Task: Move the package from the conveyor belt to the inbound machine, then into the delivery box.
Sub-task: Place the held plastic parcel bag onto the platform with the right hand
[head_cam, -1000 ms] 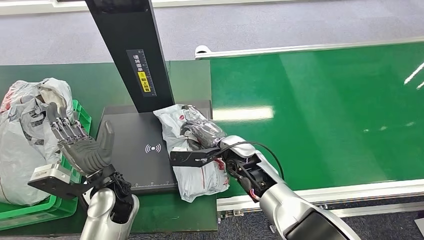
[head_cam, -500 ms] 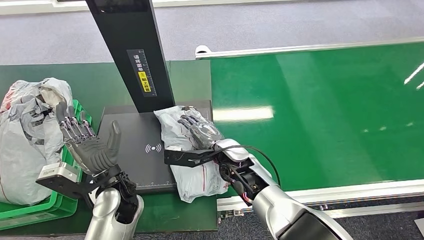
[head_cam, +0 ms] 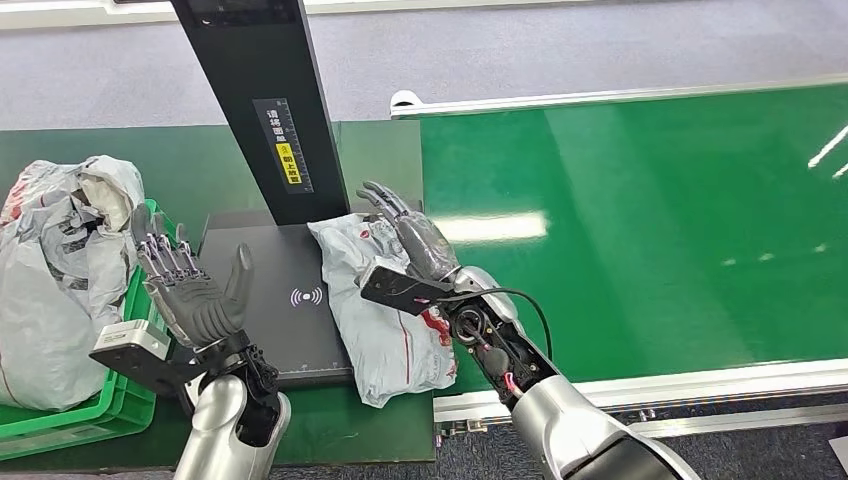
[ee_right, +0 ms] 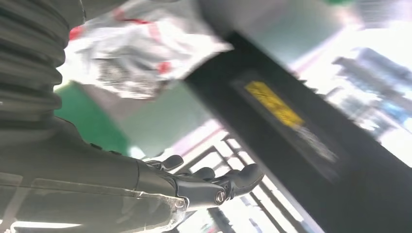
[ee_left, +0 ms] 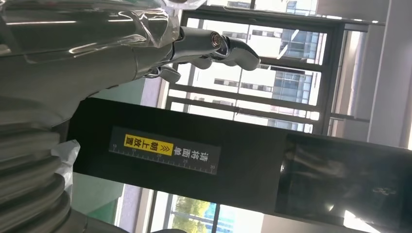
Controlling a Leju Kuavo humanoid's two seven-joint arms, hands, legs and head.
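Observation:
The package point(head_cam: 385, 310), a grey plastic mailer with red print, lies on the right edge of the black inbound machine's plate point(head_cam: 270, 300), partly hanging off toward the conveyor belt point(head_cam: 640, 220). My right hand point(head_cam: 412, 240) is lifted off it, fingers spread and pointing up and away, holding nothing. My left hand point(head_cam: 195, 290) stands open and upright over the plate's left edge, palm facing the head camera. The machine's black post point(head_cam: 260, 110) rises behind. In the left wrist view my left hand's fingers point(ee_left: 204, 46) stretch toward the post point(ee_left: 233, 165); the right wrist view is blurred.
A green delivery box point(head_cam: 120, 390) stands at the left, heaped with grey mailer bags point(head_cam: 50, 270). The green belt runs off to the right inside a metal rail point(head_cam: 640, 385). Grey floor lies beyond.
My right hand let go of the package and rose off it, fingers now spread upward. My left hand moved a little right, closer to the plate. The package stays on the plate.

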